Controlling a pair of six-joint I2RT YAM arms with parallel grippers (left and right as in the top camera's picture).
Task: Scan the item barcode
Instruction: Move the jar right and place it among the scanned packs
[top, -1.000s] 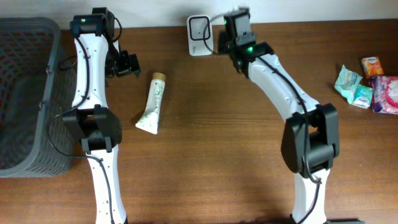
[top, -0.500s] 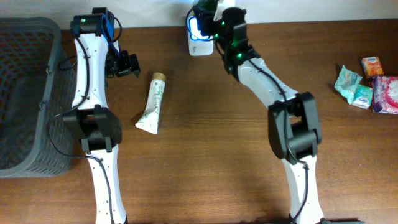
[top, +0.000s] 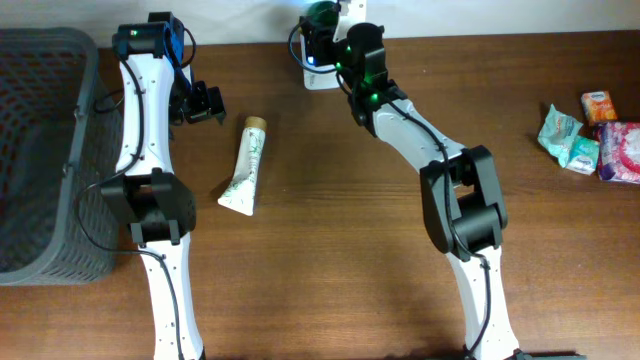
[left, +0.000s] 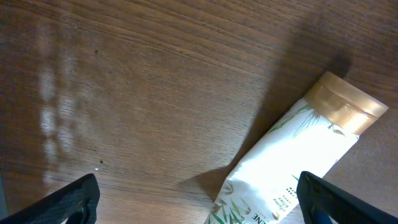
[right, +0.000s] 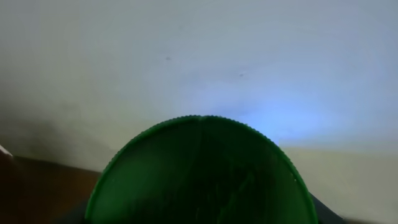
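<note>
Green ribbed plastic, the domed top of an item (right: 202, 174), fills the space straight ahead of the right jaws. They look clamped on it, though their tips are out of frame. Only the overhead view shows the item raised over the white scanner (top: 316, 78) at the back of the desk (top: 330, 250). The wrist view shows only a pale blue glow behind it. The left jaws stand wide apart above the desk, with a tan-capped tube (left: 292, 168) lying beneath them, nearer one tip.

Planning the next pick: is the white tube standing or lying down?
Lying down: the white tube rests lengthwise on the table, its printed side facing up.
</note>
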